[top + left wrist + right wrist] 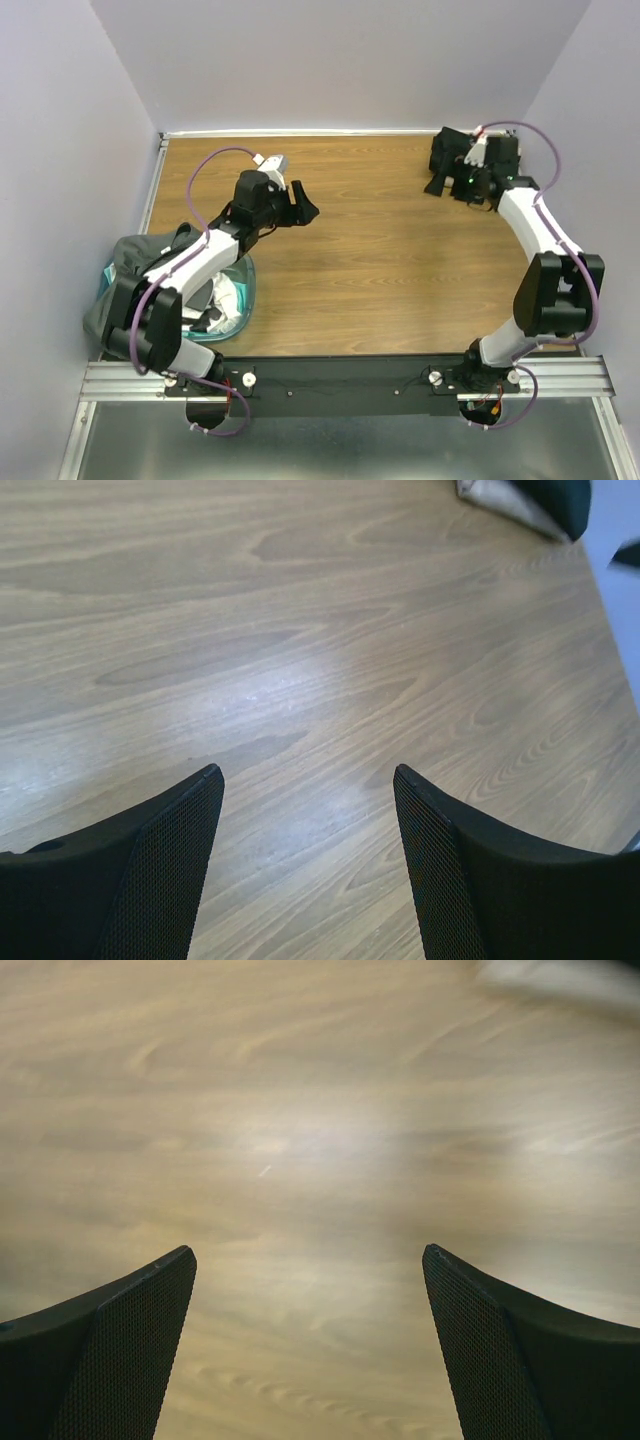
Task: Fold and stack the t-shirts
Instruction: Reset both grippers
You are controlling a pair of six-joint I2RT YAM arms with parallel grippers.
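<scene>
A dark grey t-shirt [125,265] hangs crumpled over the left side of the teal tub [246,285] at the table's near left. A white t-shirt [228,302] lies inside the tub, partly hidden by my left arm. A folded black shirt shows at the back right, behind my right gripper; no tan shirt shows. My left gripper [305,202] is open and empty over bare wood left of centre; in the left wrist view [305,772] only wood lies between its fingers. My right gripper [438,163] is open and empty at the back right; the blurred right wrist view [308,1250] shows wood and part of a pale and dark thing at its top right.
The wooden table [380,260] is walled at the back and both sides. A cropped grey and black shape [530,500] sits at the top right of the left wrist view; I cannot tell what it is. A metal rail [340,375] runs along the near edge.
</scene>
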